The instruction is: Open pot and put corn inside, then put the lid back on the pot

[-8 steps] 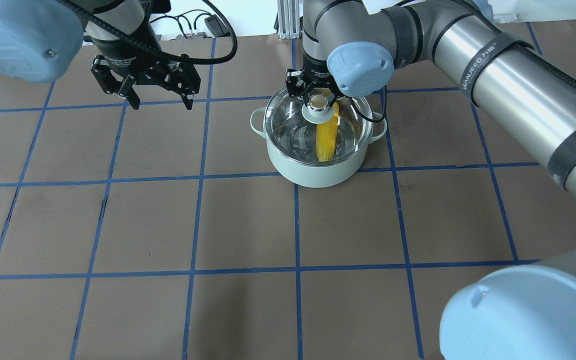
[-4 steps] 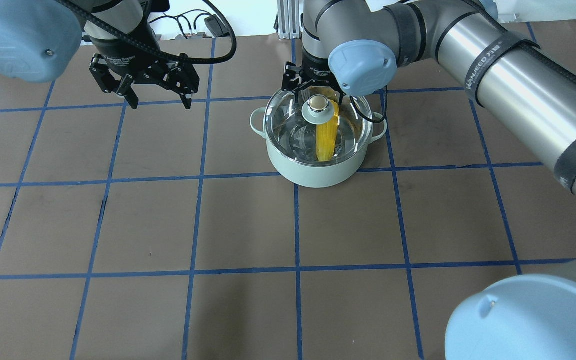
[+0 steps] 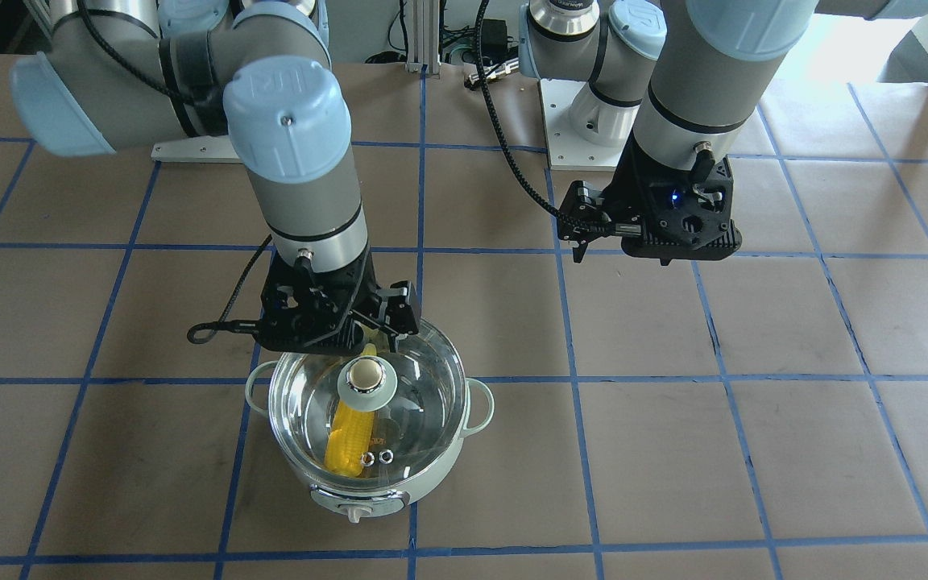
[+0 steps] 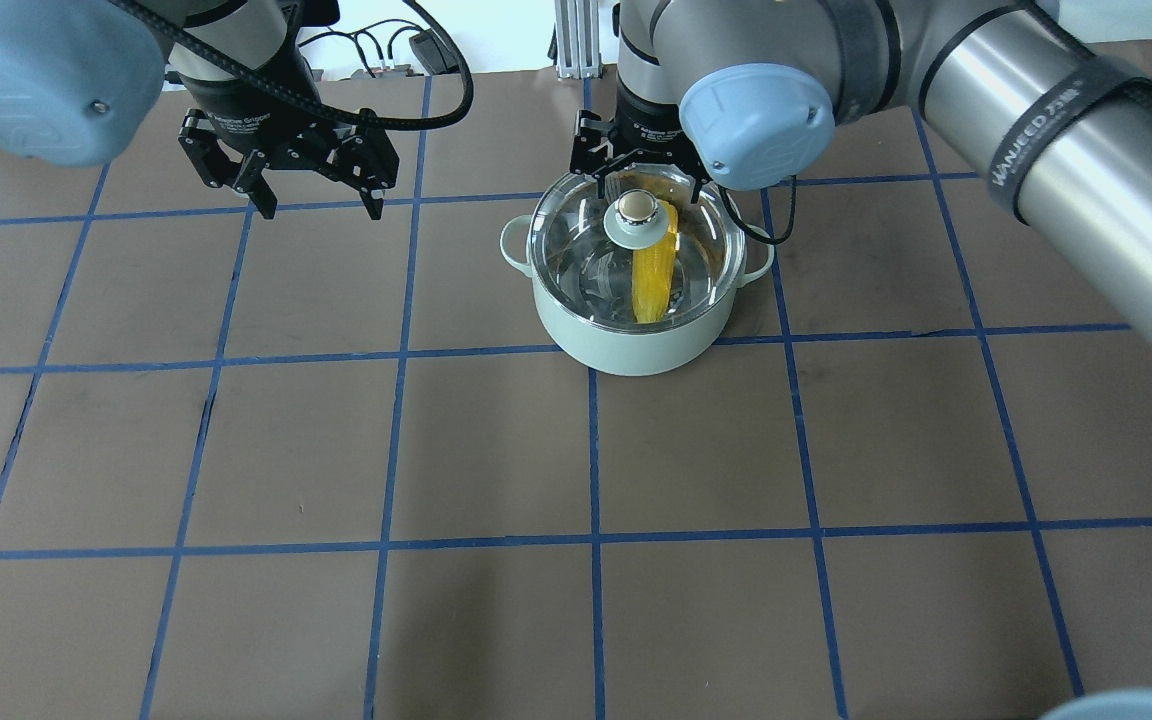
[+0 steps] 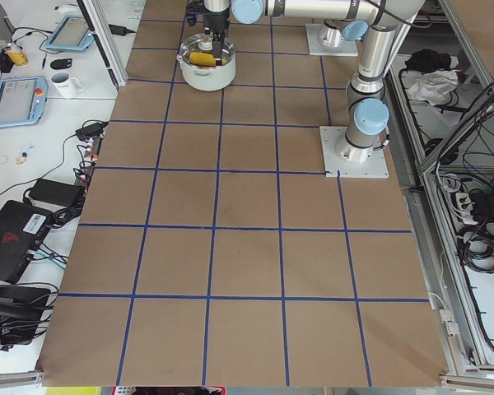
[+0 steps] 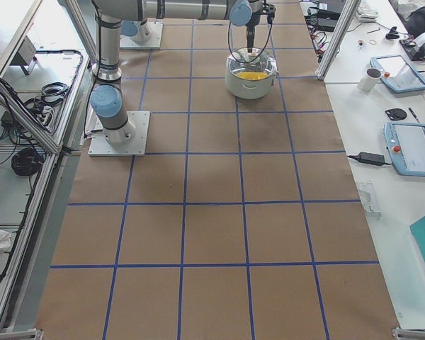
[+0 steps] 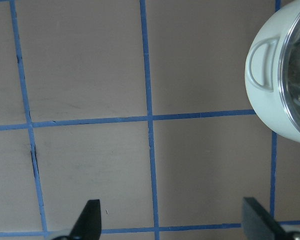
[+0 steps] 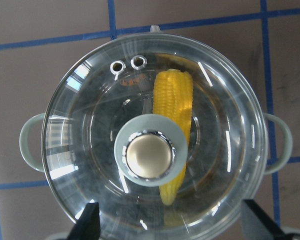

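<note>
Covering the pot [image 4: 636, 345], lid [image 4: 634, 225] encloses corn [image 4: 651, 285]; left jaws, right jaws released.

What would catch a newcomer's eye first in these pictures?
The bright yellow corn lies inside the mint-green pot, seen through the glass lid sitting on it. The right tool hangs open just above the lid; the left tool hangs open over the table on the pot's left.
</note>
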`<control>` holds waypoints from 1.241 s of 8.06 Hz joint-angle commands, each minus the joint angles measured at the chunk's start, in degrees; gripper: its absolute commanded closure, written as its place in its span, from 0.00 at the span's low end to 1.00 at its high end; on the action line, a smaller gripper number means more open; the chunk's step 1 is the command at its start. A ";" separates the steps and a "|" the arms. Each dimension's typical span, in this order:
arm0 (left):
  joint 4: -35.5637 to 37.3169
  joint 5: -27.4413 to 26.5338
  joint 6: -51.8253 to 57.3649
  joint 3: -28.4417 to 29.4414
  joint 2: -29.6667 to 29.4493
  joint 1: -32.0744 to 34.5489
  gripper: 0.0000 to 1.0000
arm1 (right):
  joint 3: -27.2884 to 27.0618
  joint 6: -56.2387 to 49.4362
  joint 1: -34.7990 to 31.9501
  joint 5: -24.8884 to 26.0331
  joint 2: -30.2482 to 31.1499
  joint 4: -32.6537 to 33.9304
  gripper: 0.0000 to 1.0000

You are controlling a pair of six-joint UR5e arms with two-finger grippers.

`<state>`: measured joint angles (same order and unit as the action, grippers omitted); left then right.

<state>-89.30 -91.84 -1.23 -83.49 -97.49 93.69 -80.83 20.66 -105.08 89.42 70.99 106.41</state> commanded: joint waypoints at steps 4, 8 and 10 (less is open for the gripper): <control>0.00 -0.09 0.00 -0.09 0.11 0.00 0.00 | -2.05 -1.23 6.19 0.32 16.27 -18.16 0.00; 0.00 -0.09 -0.09 -0.09 0.02 0.00 0.00 | -2.05 -10.68 11.99 0.67 16.81 -19.30 0.00; 0.00 -0.09 0.00 0.00 0.02 0.00 0.00 | -2.32 -13.97 12.98 0.58 16.90 -22.20 0.00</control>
<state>-89.30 -91.93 -1.26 -83.54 -97.47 93.69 -82.94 9.71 -93.11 90.10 87.76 86.29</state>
